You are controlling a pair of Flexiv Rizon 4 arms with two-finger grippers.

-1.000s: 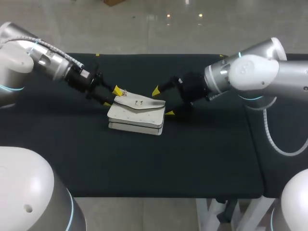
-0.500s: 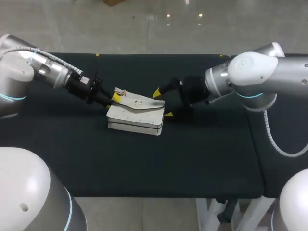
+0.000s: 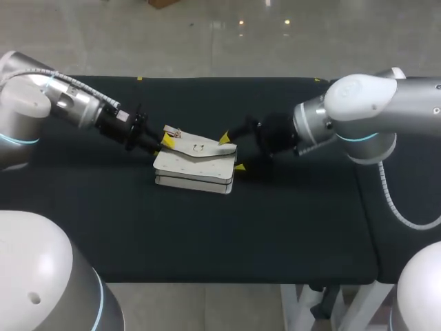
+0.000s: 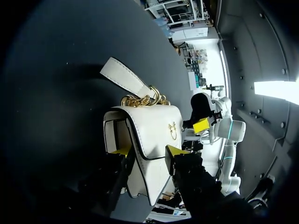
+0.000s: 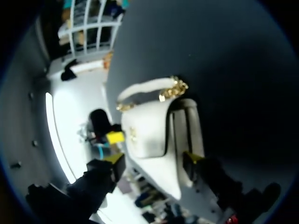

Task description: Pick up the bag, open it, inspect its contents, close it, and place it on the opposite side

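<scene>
A white handbag (image 3: 193, 165) with a front flap lies flat on the black table (image 3: 207, 227), left of centre. Its white strap (image 4: 124, 77) and gold chain (image 4: 142, 99) trail from its far edge. My left gripper (image 3: 164, 142) is at the bag's left end. In the left wrist view this gripper (image 4: 149, 151) is shut on the bag (image 4: 152, 126), one fingertip on the flap and one on the body's side. My right gripper (image 3: 231, 152) straddles the bag's right end, open. In its own view the bag (image 5: 147, 130) lies between the tips of the gripper (image 5: 154, 158).
The bag is the only object on the black tabletop. The dark surface stretches wide in front of it and to both sides. A seam (image 3: 360, 186) splits the table from a second black surface at the right.
My left gripper has closed onto the bag's left end. My right gripper has moved in over the bag's right end and its fingers have narrowed. The bag has stayed in place.
</scene>
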